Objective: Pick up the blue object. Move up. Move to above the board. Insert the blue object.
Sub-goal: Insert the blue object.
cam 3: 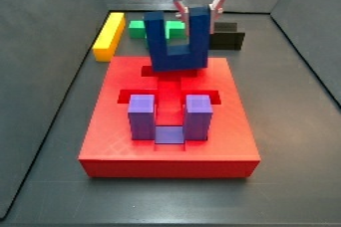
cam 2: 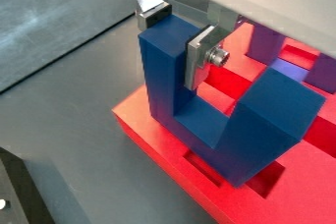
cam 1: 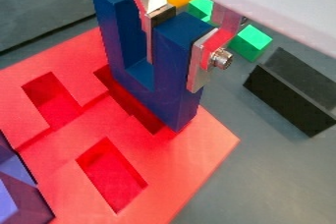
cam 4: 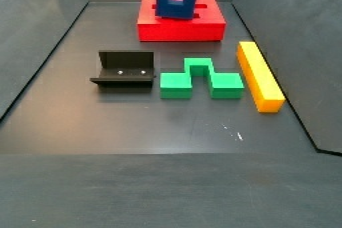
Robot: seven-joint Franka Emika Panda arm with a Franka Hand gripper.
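Observation:
The blue object (cam 1: 144,81) is a dark blue U-shaped block standing upright over the red board (cam 1: 184,159). Its base is just above a cutout in the board's far part (cam 3: 173,57). My gripper (cam 1: 178,39) is shut on one prong, a silver finger pressed against each side of it, as in the other wrist view (cam 2: 175,33). In a side view the gripper (cam 3: 197,12) comes down from above onto the right prong. In the second side view the blue object (cam 4: 175,2) on the board (cam 4: 181,29) shows; the gripper's silver fingers show at the top edge.
A lighter purple U-shaped block (cam 3: 140,116) stands in the board's near part. Beside the board on the floor lie a green piece (cam 4: 201,80), a yellow bar (cam 4: 258,72) and the dark fixture (cam 4: 123,72). Dark walls enclose the floor.

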